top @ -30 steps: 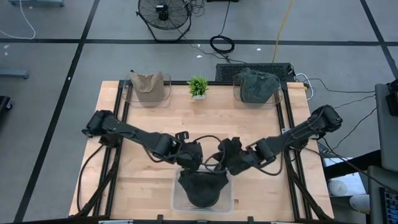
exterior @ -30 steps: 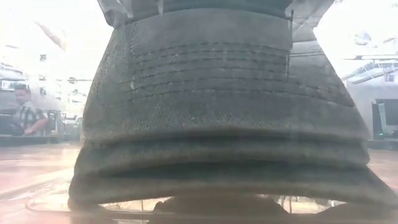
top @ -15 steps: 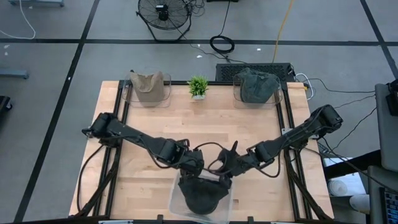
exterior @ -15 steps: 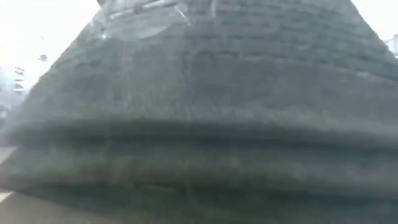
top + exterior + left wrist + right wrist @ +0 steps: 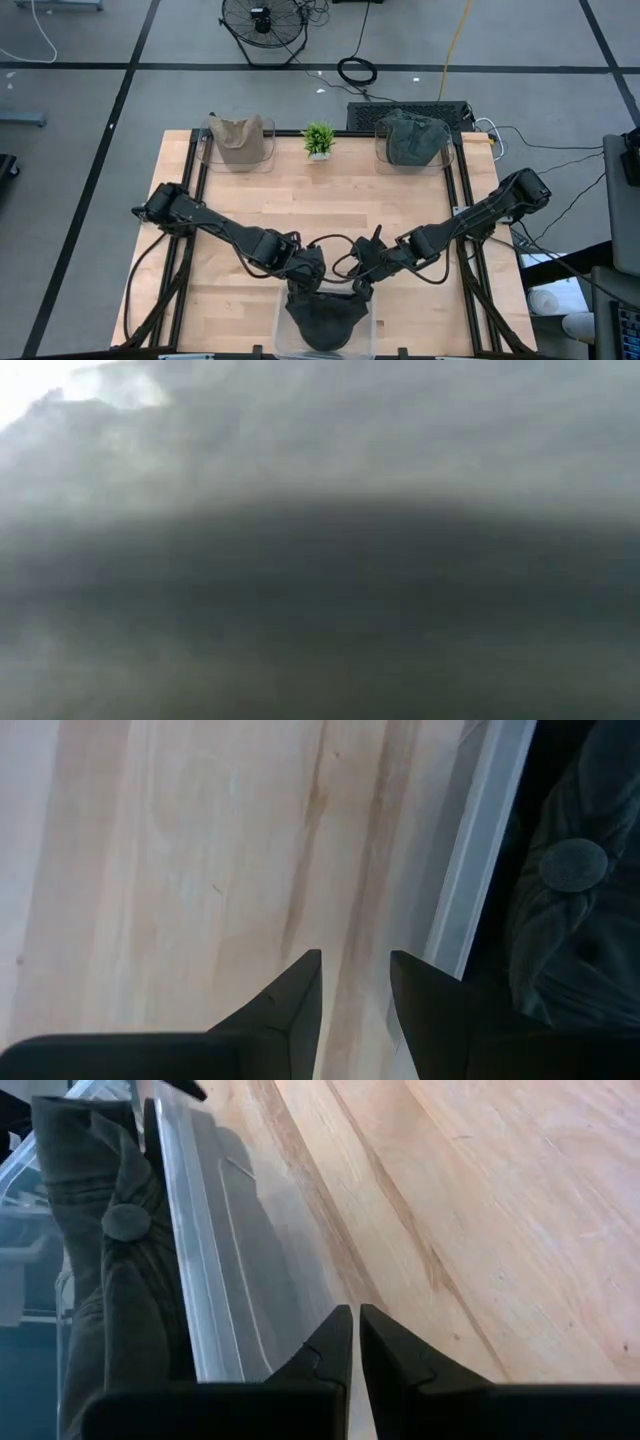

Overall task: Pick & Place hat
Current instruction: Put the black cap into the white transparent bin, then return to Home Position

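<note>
A dark hat (image 5: 322, 322) with a button on its crown (image 5: 572, 866) lies in a clear container (image 5: 280, 322) at the middle of the table's near edge. It fills the low view (image 5: 320, 560) as blurred dark cloth. My left gripper (image 5: 310, 268) hovers over bare wood just beyond the container's far rim (image 5: 480, 870); its fingers (image 5: 356, 955) are a little apart and hold nothing. My right gripper (image 5: 358, 275) is beside it at the same rim (image 5: 190, 1230), with fingers (image 5: 355, 1308) together and nothing between them. The hat (image 5: 110, 1280) sits behind the clear wall.
A tan hat in a clear container (image 5: 240, 140) stands at the far left. A grey-green hat in another container (image 5: 410, 140) stands at the far right. A small green plant (image 5: 319, 140) sits between them. Bare wood lies across the table's middle (image 5: 320, 205).
The dark hat has moved toward the near edge and sunk lower in the clear container, swelling in the low view until it fills it. Both grippers moved a little toward the near edge.
</note>
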Robot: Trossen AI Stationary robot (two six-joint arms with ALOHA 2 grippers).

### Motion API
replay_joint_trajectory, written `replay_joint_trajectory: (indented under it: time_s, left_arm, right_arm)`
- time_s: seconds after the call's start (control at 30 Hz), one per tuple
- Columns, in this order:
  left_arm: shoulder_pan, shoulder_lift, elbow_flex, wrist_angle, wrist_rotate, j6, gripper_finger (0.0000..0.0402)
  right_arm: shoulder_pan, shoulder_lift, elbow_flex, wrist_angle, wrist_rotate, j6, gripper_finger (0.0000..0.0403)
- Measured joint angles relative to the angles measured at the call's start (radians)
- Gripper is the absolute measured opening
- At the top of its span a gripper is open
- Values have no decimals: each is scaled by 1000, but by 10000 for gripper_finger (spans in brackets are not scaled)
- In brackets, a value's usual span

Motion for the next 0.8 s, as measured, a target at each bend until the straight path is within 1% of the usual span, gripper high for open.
replay_joint_trajectory:
  time_s: [0.2,0.37,0.5,0.57,0.63,0.8]
  left_arm:
    - [-2,0,0,1,31,-47,131]
    - [2,0,0,-12,50,-38,131]
    - [16,-10,1,-18,105,-33,131]
    - [25,-32,1,-24,114,-15,131]
    - [41,-64,1,-45,104,-9,131]
    - [92,-185,1,-53,14,6,131]
  right_arm:
    - [0,0,0,0,47,-7,15]
    - [0,-22,0,-3,86,-8,15]
    - [6,-87,-1,-19,154,-28,15]
    - [7,-136,0,-33,157,-38,15]
    - [7,-185,0,-44,154,-56,15]
    - [7,-314,0,-84,155,-89,15]
